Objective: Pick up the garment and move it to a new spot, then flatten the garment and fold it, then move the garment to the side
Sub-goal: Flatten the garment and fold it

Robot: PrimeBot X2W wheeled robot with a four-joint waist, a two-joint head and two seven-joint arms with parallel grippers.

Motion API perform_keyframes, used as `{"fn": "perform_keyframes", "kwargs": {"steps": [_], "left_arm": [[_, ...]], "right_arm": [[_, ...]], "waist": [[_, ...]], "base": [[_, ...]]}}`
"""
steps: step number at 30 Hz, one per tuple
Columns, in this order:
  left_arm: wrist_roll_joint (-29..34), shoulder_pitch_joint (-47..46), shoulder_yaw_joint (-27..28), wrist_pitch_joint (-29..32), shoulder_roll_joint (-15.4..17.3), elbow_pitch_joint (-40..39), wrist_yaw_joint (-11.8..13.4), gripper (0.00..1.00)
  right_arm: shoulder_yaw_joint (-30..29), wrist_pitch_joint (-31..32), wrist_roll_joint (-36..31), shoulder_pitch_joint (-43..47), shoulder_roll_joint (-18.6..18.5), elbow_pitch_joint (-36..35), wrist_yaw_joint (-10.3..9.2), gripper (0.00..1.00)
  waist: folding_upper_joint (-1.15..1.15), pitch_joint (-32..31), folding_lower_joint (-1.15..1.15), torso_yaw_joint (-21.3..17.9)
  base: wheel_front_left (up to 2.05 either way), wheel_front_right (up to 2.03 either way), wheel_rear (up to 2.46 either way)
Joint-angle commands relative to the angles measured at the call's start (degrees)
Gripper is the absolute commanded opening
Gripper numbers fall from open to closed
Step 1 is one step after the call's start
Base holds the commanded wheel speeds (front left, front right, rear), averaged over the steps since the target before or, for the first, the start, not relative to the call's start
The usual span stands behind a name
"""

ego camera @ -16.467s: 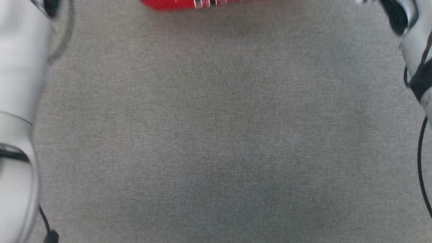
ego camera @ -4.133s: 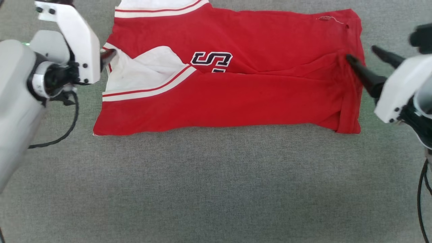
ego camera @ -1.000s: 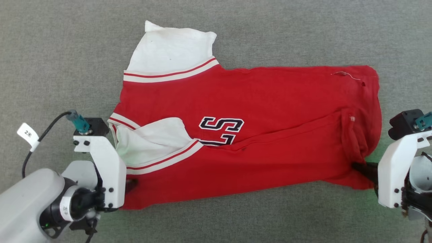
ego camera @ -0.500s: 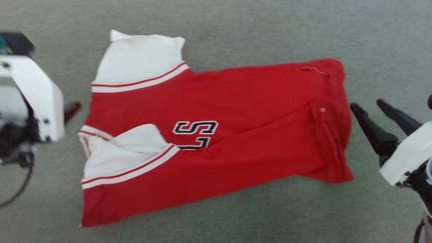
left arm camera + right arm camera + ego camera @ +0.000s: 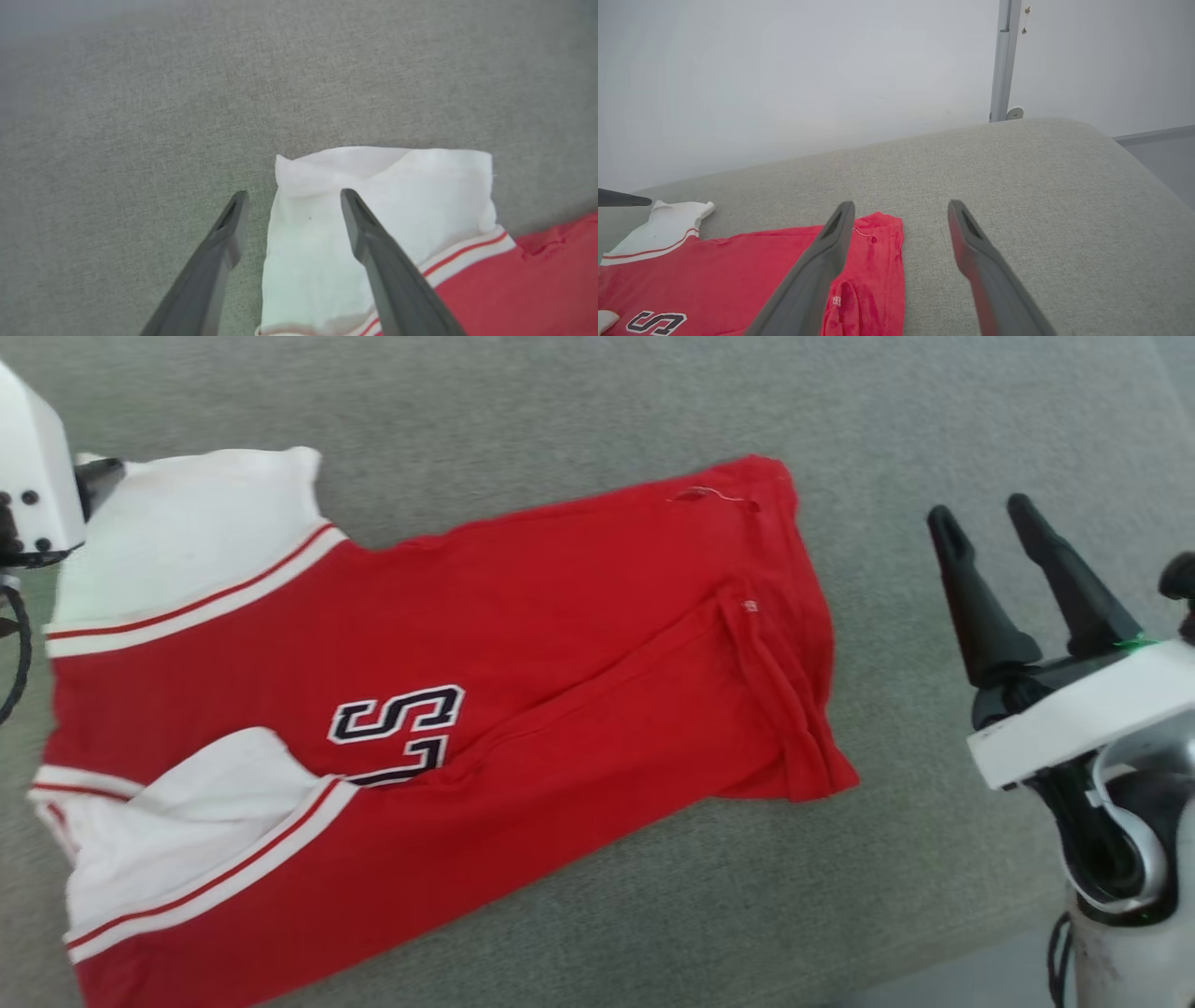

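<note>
Here the garment (image 5: 523, 644) lies spread at a slant on the gray cloth surface (image 5: 607, 401), one white sleeve (image 5: 187, 541) stretched flat at its upper left end, the other sleeve (image 5: 187, 831) folded onto the red body beside the black-and-white lettering (image 5: 397, 733). The left gripper (image 5: 294, 193) has its two fingers spread wide and holds nothing, one finger over the bare surface and the other over the outer end of the stretched sleeve. The right gripper (image 5: 978, 509) is likewise spread and empty, near the bunched hem (image 5: 794, 709) at the garment's right end but apart from it.
</note>
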Motion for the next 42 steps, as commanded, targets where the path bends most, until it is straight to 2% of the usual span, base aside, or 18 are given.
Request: {"fn": "perform_keyframes", "kwargs": {"steps": [1,6,11,12,13,16,19,20,21,30,33,34,35,38,42], "left_arm": [[0.1,-1.2,0.0,-0.2,-0.5,2.9,-0.5,1.00],[1.2,-2.7,-1.4,-0.3,-2.6,10.7,-2.7,1.00],[1.1,-3.0,-3.0,2.3,-5.4,18.2,-3.0,1.00],[0.8,-2.7,-3.7,4.2,-6.1,19.5,-2.9,0.43],[0.4,-2.5,-4.4,6.0,-6.7,20.6,-3.2,0.00],[0.1,-3.1,-5.8,10.0,-8.6,22.2,-3.0,0.00],[0.0,-4.1,-5.9,10.8,-9.6,22.6,-3.4,0.00],[0.4,-5.3,-6.2,11.0,-10.8,22.7,-3.7,0.00],[0.4,-5.3,-6.2,11.0,-10.8,22.7,-3.7,0.00],[1.2,-9.1,-6.6,8.2,-15.9,23.7,-6.0,0.00],[1.5,-10.1,-6.9,7.1,-18.0,24.5,-6.9,0.00],[1.5,-10.4,-6.8,6.6,-18.5,24.7,-7.2,0.00],[1.7,-10.7,-6.8,6.2,-18.8,24.8,-7.5,0.00],[1.8,-11.6,-6.5,4.5,-19.9,25.3,-8.1,0.00],[1.8,-12.8,-6.2,3.8,-20.0,25.4,-8.8,0.00]], "right_arm": [[0.8,-0.9,0.6,-1.1,0.5,0.8,0.00,1.00],[3.2,-0.7,1.6,-3.4,0.3,3.4,0.00,1.00],[5.5,2.6,3.3,-6.7,-0.4,7.5,0.00,1.00],[5.8,3.6,3.6,-7.6,-0.7,8.4,0.00,1.00],[6.2,4.9,3.5,-8.7,-1.4,9.5,0.00,1.00],[7.7,8.5,3.9,-12.5,-2.6,12.7,0.00,1.00],[8.8,10.8,4.7,-15.3,-3.0,15.4,0.00,1.00],[10.0,13.4,4.4,-18.5,-4.2,18.3,0.00,1.00],[10.0,13.4,4.4,-18.5,-4.2,18.3,0.00,1.00],[15.5,23.8,5.4,-32.2,-5.8,35.2,0.00,1.00],[18.9,30.4,6.3,-35.3,-5.9,42.2,0.00,1.00],[20.2,32.4,6.9,-35.8,-6.0,43.0,0.01,0.60],[20.8,33.5,7.4,-36.1,-6.3,43.6,0.01,0.00],[22.1,35.0,8.2,-37.1,-8.0,44.0,0.01,0.00],[22.0,32.8,9.5,-37.0,-10.6,41.5,-0.01,0.00]], "waist": [[0.00,1.5,0.00,-2.1],[0.00,2.8,0.00,-3.5],[0.00,4.0,0.00,-3.6],[0.00,4.2,0.00,-3.5],[0.00,4.4,0.00,-3.3],[0.00,5.1,0.00,-2.5],[0.00,5.5,0.00,-1.9],[0.00,5.9,0.00,-1.1],[0.00,5.9,0.00,-1.1],[0.00,7.2,0.00,1.9],[0.00,7.3,0.00,3.1],[0.00,7.2,0.00,3.4],[0.00,7.2,0.00,3.7],[0.00,6.8,0.00,4.6],[0.00,5.7,0.00,5.9]], "base": [[0.00,0.00,0.00],[0.00,0.00,0.00],[0.00,0.00,0.00],[0.00,0.00,0.00],[0.00,0.00,0.00],[0.00,0.00,0.00],[0.00,0.00,0.00],[0.00,0.00,0.00],[0.00,0.00,0.00],[0.00,0.00,0.00],[0.00,0.00,0.00],[0.00,0.00,0.00],[0.00,0.00,0.00],[0.00,0.00,0.00],[0.00,0.00,0.00]]}}
